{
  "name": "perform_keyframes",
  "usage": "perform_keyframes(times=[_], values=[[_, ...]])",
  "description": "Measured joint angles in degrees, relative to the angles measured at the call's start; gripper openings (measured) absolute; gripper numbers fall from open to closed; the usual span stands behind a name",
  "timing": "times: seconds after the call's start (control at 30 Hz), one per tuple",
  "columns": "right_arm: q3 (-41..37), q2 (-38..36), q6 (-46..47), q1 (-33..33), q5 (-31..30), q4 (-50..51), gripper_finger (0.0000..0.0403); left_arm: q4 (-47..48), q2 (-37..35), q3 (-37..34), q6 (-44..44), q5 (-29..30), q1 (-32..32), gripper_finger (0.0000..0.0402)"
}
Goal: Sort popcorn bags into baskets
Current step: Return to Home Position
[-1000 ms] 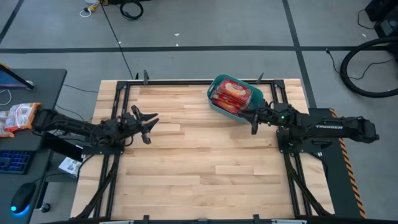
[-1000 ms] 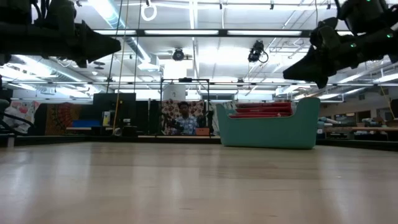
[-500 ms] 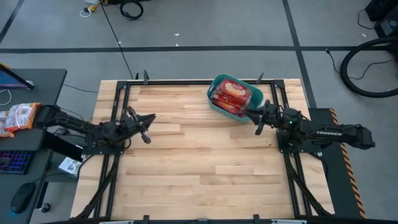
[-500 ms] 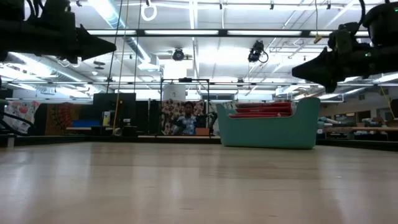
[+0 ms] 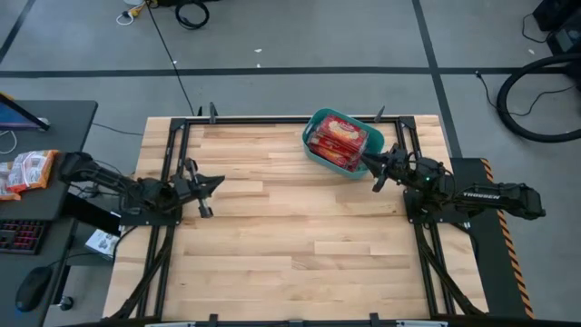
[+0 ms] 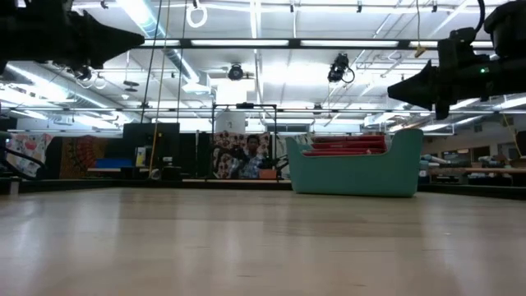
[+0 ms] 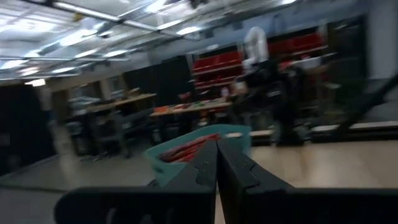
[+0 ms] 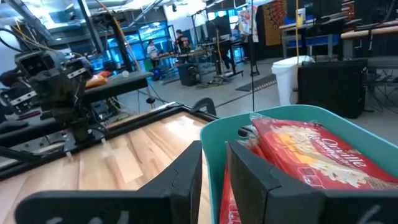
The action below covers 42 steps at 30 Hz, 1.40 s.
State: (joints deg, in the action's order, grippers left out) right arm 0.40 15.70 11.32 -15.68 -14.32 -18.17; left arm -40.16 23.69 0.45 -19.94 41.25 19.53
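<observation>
Popcorn bags (image 5: 338,138) are lying stacked inside the teal basket (image 5: 307,134), which is sitting at the far edge of the worktop (image 5: 290,236), right of centre. No bag is showing on the bare boards.

Right hand (image 5: 375,170) is hovering just beside the basket's near-right wall. Its fingers are parting by a narrow gap and grasping nothing.

Left hand (image 5: 201,186) is hanging over the worktop's left side, well apart from the basket. Its fingers are pressing together, empty.

Judging the sorting done; only parking the arms seems left.

Handling guess: the bags are looking light, flat and soft. Their glossy film is likely slipping under pads, and the contents are crushable. Safest hold is probably a gentle pinch on a free short edge of the topmost bag, lifting it straight up over the rim.
</observation>
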Motion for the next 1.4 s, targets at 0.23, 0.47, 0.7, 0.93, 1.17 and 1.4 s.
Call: perform_keyframes(times=[0.23, 0.47, 0.7, 0.93, 1.17, 1.4], values=[[0.0, 0.0, 0.1, 0.0, 0.4, -0.1, 0.0082, 13.6, -11.5, 0.0, 7.4, -8.3, 0.0, 0.0005], [0.0, 0.0, 0.1, 0.0, 0.4, -0.1, 0.0082, 20.8, -21.2, 0.0, 13.2, -16.5, 0.0, 0.0006], [0.0, 0.0, 0.1, 0.0, 0.5, -0.1, 0.0082, 28.1, -22.2, 0.0, 22.7, -19.5, 0.0, 0.0006], [0.1, 0.0, 0.1, 0.0, 0.5, -0.1, 0.0082, 34.6, -22.2, 0.0, 28.2, -19.5, 0.0, 0.0007], [0.1, 0.0, 0.1, 0.0, 0.5, -0.1, 0.0082, 34.5, -22.2, 0.0, 28.3, -19.5, 0.0, 0.0007], [0.1, 0.0, 0.1, 0.0, 0.5, -0.1, 0.0082, 34.5, -22.2, -0.1, 28.3, -19.5, 0.0, 0.0007]])
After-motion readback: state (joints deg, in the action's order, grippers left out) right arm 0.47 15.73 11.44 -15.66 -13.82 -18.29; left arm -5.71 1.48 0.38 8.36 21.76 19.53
